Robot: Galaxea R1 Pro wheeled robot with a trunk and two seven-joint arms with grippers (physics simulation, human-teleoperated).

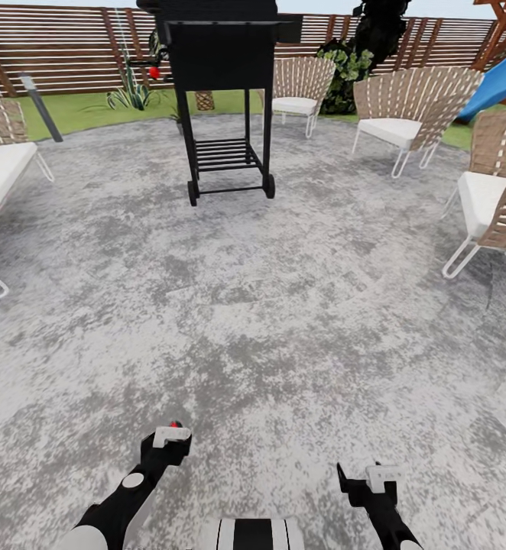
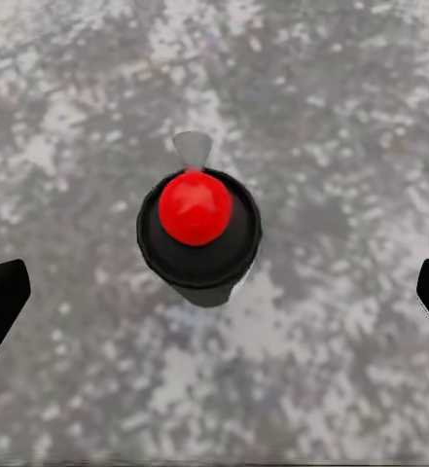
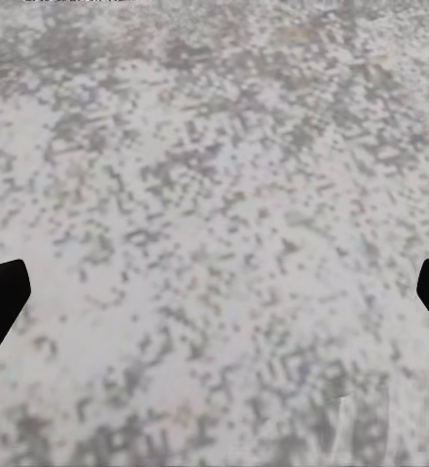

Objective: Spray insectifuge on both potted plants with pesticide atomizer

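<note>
One pesticide atomizer (image 2: 198, 236) stands upright on the grey paving (image 1: 283, 305), directly beneath the left gripper (image 2: 214, 292), well short of the black grill cart (image 1: 222, 92). Jaws spread on both sides of the bottle, not touching it, apparently aligned for a top-down grasp. Right gripper (image 3: 214, 292): jaws spread, empty. No label is legible.

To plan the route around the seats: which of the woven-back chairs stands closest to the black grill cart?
The woven chair just right of the grill cart, by the fence. The other chair stands further right, and another chair is cut by the right edge.
</note>
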